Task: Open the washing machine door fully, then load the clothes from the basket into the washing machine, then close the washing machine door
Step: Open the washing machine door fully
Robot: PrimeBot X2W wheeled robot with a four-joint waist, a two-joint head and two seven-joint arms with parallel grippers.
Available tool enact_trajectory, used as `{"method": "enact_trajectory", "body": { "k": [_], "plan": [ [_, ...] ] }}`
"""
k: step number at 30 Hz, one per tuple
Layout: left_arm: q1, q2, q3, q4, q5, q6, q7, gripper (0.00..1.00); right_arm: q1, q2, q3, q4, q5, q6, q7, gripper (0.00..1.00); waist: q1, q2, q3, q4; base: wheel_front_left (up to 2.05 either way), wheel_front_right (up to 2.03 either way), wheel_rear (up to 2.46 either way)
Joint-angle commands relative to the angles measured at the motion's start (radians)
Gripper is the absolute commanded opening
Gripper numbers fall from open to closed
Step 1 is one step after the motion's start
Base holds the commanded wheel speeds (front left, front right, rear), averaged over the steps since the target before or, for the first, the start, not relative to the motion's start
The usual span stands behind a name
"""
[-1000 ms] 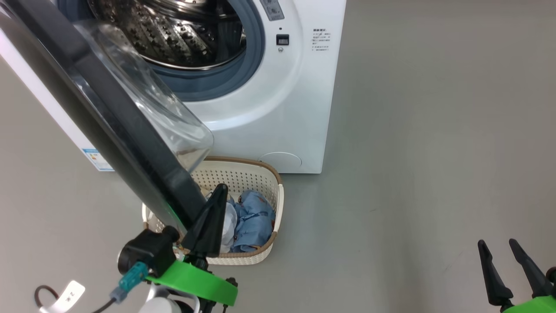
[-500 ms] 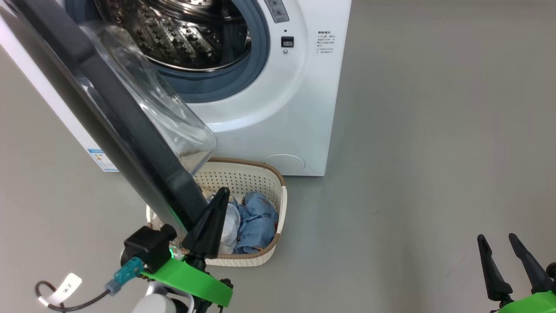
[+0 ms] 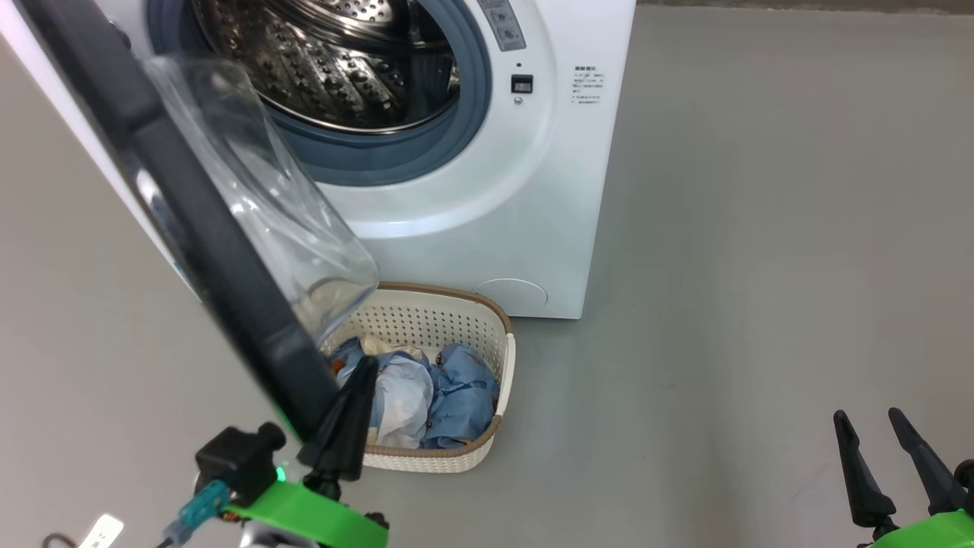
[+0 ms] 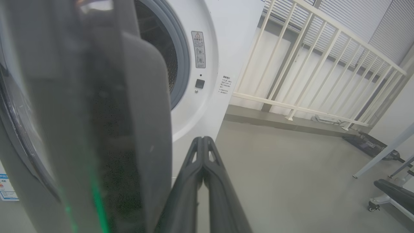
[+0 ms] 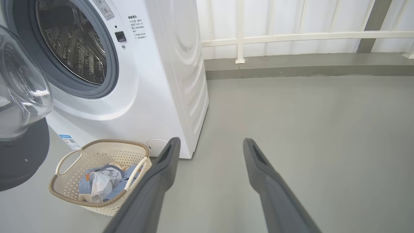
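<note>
One washing machine [image 3: 472,228], one door [image 3: 205,251], one basket [image 3: 434,459]

The left gripper [image 4: 202,139] rises from the bottom middle with its two dark fingers pressed together, the tips meeting before the white front of the washing machine [image 4: 207,103]. Just left of the fingers stands the washing machine door [image 4: 106,129], its glossy black rim very near the camera with a thin green streak of light on it; if the fingers touch it, I cannot tell. Beyond the door are the grey-blue rubber ring [image 4: 184,64] and a grey warning sticker [image 4: 198,49], and to the right a white railing [image 4: 323,61] stands above the grey floor [image 4: 291,181].
</note>
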Motion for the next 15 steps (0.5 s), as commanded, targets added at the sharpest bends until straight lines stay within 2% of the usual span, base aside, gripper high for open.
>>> {"method": "enact_trajectory", "body": {
  "k": [1,6,15],
  "plan": [
    [-0.001,0.036,0.08,-0.018,0.01,0.014,-0.006,0.0,0.006,-0.021,0.024,-0.026,0.004,0.003,-0.012,1.0,0.0,0.0,-0.005,0.007,0.0,0.0,0.0],
    [0.034,0.036,0.11,-0.048,0.024,0.016,-0.006,0.0,0.009,-0.023,0.024,-0.027,0.004,0.003,-0.012,1.0,0.0,0.0,-0.002,0.022,0.0,0.0,0.0],
    [0.104,0.036,0.161,-0.11,0.045,0.053,-0.006,0.0,0.01,-0.023,0.016,-0.031,0.004,0.003,-0.012,1.0,0.0,0.0,0.007,0.059,0.0,0.0,0.0]
  ]
}}
